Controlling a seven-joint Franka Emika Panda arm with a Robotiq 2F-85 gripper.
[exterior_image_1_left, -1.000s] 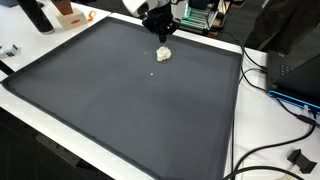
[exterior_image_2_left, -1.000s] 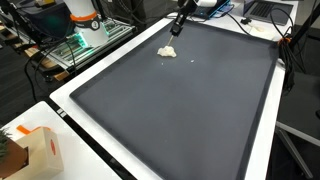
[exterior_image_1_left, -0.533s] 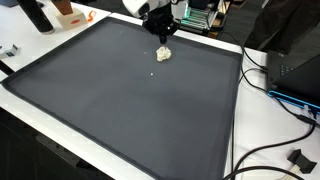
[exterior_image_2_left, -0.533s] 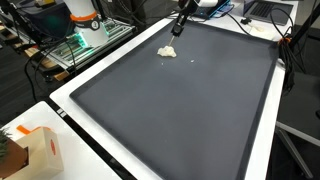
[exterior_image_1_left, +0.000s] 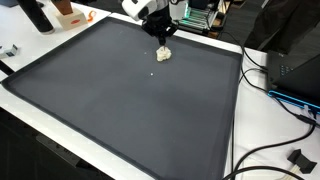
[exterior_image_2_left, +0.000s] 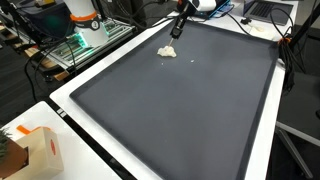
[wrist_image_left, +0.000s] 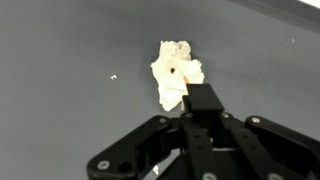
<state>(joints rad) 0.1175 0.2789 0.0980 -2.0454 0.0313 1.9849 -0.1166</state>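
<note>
Pincer (exterior_image_1_left: 163, 40) hangs right over the pale lump (exterior_image_1_left: 165, 54), which lies on the dark mat (exterior_image_1_left: 120, 100) near the mat's far edge, on the table (exterior_image_1_left: 241, 95). A small white speck (exterior_image_1_left: 152, 72) sits just beside the lump.

Wrist view: the fingers read as one closed bar, tip (wrist_image_left: 203, 95) overlapping the lump's (wrist_image_left: 175, 70) lower edge. A thin stick is gripped between them.

Judged step: the approach, pincer poised above the lump. A grasp of the lump would need the fingers spread wide, centred on the lump, then lowered to the mat.

Exterior views give height: tip (exterior_image_2_left: 176, 31) near the lump (exterior_image_2_left: 168, 51), contact unclear. Only the wrist view shows the dark spot.
</note>
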